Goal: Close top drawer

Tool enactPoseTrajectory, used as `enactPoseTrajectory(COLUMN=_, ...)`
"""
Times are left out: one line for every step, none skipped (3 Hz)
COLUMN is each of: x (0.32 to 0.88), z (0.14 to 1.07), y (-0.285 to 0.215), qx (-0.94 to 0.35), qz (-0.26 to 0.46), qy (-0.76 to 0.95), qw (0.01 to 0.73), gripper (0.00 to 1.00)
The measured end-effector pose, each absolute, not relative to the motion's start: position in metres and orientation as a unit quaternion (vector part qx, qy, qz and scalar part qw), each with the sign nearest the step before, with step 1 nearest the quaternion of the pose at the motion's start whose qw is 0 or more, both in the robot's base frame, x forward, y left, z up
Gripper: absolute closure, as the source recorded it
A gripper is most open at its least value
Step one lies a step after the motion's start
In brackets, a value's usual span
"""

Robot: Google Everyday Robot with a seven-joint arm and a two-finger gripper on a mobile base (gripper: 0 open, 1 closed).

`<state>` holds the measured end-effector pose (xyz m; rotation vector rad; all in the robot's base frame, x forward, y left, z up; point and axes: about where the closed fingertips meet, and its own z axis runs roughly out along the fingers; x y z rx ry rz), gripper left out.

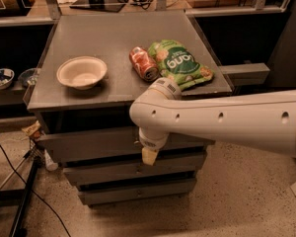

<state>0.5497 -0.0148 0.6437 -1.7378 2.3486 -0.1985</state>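
Observation:
The top drawer is the wide grey front panel just under the grey cabinet top. It stands out a little from the cabinet body. My white arm reaches in from the right across the cabinet front. My gripper hangs down at the arm's end, right in front of the middle of the drawer front, at its lower edge. The wrist covers the drawer's centre, so its knob hardly shows.
A white bowl, a red can on its side and a green snack bag lie on the cabinet top. Two slimmer drawer fronts sit below. Black cables run over the floor at left. A side shelf holds bowls.

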Motion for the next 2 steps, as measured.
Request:
enactPoseTrajectory(x=0.5497, z=0.6438, y=-0.0148, qx=-0.590, qz=-0.067, qy=0.797, qw=0.106, gripper=0.00)
enactPoseTrajectory(x=0.5497, z=0.6438, y=-0.0148, qx=-0.590, qz=-0.067, qy=0.797, qw=0.106, gripper=0.00)
